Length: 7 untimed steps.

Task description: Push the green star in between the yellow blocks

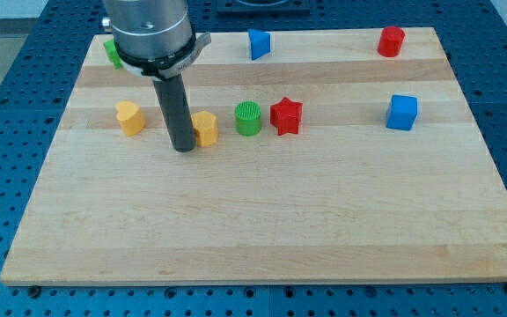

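My tip (184, 148) rests on the wooden board (262, 220), touching or nearly touching the left side of a yellow block (206, 128). A second yellow block (130, 117) sits further to the view's left. My tip stands between the two yellow blocks, closer to the right one. A green block (111, 51), probably the star, is at the view's top left, mostly hidden behind the arm's housing (152, 35). A green cylinder (248, 118) sits just right of the right yellow block.
A red star (286, 115) sits right of the green cylinder. A blue block (259, 42) is at the top centre. A red block (392, 40) is at the top right. A blue cube (402, 112) sits at the right.
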Tool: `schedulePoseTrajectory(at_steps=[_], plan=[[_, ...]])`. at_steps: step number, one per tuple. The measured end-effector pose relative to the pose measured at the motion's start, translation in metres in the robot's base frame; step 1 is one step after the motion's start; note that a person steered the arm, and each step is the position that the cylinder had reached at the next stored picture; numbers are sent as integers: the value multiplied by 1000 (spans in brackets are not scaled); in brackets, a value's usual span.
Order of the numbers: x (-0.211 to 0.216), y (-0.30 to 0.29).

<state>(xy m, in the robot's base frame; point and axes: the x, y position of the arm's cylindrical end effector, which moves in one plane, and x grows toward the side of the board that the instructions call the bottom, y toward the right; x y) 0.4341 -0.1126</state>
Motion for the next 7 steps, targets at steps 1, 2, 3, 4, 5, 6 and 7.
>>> schedulePoseTrajectory(at_steps=[1, 2, 3, 4, 5, 6, 7], plan=[[-9, 0], [-12, 0], [-14, 0], [-14, 0], [10, -29], [18, -99], [-7, -191]])
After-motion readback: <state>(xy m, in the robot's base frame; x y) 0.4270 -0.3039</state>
